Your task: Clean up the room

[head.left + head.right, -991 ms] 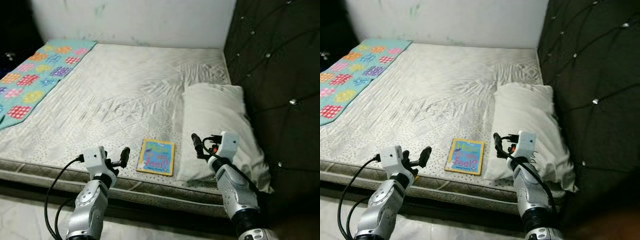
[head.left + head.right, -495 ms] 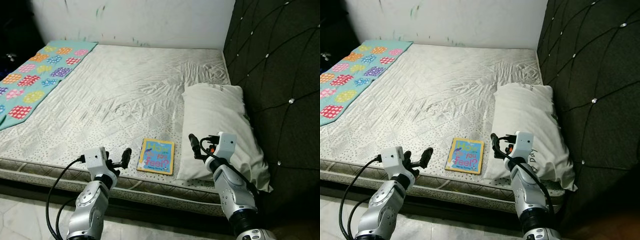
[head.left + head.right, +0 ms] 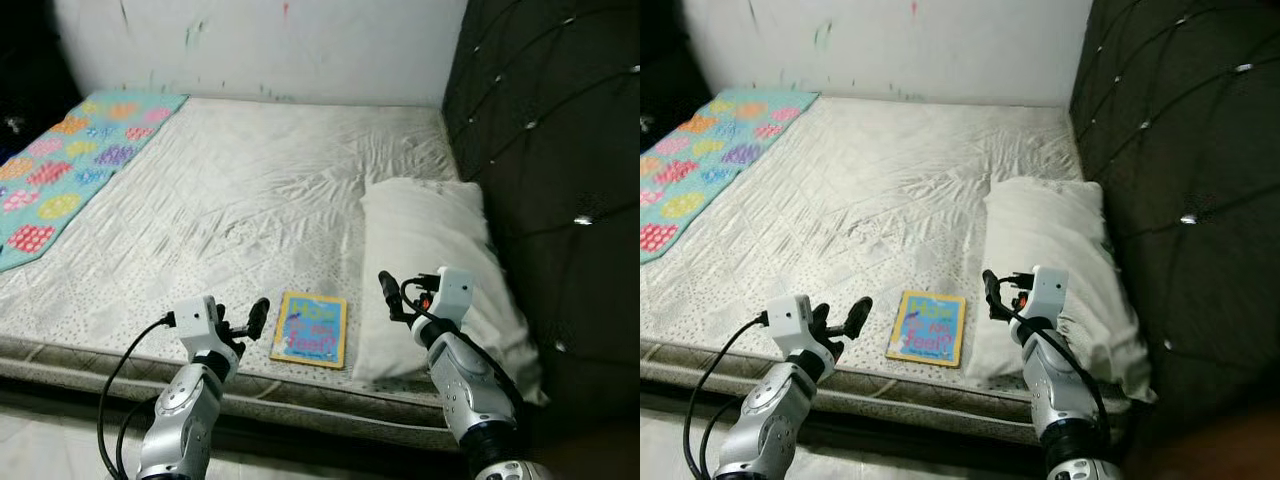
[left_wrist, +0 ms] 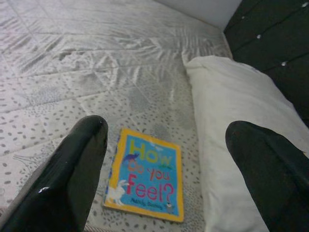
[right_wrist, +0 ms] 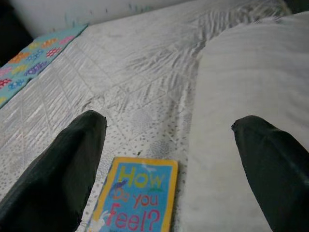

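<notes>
Your book lies flat near the front edge of the mattress, just beside the white pillow; it sits between your two grippers, the left gripper just to its left and the right gripper above the pillow's near corner; neither touches it. Both hold their fingers spread apart and empty. The quilt is cut off at the left, and the head views are slightly blurred.

A dark tufted headboard with shiny buttons rises along the right side of the bed, and a pale wall (marked with a few faint smudges of colour) closes off the far end. Below the mattress edge, a strip of light floor shows.
</notes>
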Available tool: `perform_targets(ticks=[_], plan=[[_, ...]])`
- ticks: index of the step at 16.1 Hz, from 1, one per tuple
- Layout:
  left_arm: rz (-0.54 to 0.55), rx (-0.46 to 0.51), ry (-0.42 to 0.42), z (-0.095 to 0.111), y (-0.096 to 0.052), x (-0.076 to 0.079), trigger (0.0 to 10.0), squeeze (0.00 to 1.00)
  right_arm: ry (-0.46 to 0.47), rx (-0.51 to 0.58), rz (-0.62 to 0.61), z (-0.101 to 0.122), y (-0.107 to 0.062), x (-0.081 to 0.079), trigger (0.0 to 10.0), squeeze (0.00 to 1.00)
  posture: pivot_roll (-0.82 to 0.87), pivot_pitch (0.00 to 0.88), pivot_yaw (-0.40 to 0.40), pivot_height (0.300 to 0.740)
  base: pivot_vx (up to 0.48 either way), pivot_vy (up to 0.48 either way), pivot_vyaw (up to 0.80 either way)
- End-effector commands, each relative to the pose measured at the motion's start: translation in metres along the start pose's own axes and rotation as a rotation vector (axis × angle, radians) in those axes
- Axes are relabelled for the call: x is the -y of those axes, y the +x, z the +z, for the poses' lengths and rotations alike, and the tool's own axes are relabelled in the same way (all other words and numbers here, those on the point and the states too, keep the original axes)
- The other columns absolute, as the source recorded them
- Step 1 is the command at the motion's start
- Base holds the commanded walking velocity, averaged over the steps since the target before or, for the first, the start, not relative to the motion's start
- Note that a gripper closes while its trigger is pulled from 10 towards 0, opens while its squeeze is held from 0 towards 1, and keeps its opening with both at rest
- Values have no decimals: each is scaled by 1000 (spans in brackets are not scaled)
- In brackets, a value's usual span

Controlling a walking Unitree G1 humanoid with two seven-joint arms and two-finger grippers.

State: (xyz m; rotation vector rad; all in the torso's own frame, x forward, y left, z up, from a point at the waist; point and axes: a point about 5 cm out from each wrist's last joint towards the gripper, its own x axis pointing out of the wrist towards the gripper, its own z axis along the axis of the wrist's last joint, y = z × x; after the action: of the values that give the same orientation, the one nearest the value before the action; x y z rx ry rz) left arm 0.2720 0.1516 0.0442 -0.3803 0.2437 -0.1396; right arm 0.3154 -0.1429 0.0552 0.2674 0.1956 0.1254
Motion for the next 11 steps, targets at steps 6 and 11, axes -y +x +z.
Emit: perform_targets(ticks=[6, 11], plan=[[18, 5, -16, 3, 0, -4, 10000, 0, -2, -2, 11, 0, 0, -2, 10000, 0, -71, 0, 45, 740, 54, 0, 0], [17, -4, -21, 2, 0, -4, 10000, 0, -3, -4, 13, 0, 0, -2, 10000, 0, -74, 0, 45, 740, 0, 148, -383]])
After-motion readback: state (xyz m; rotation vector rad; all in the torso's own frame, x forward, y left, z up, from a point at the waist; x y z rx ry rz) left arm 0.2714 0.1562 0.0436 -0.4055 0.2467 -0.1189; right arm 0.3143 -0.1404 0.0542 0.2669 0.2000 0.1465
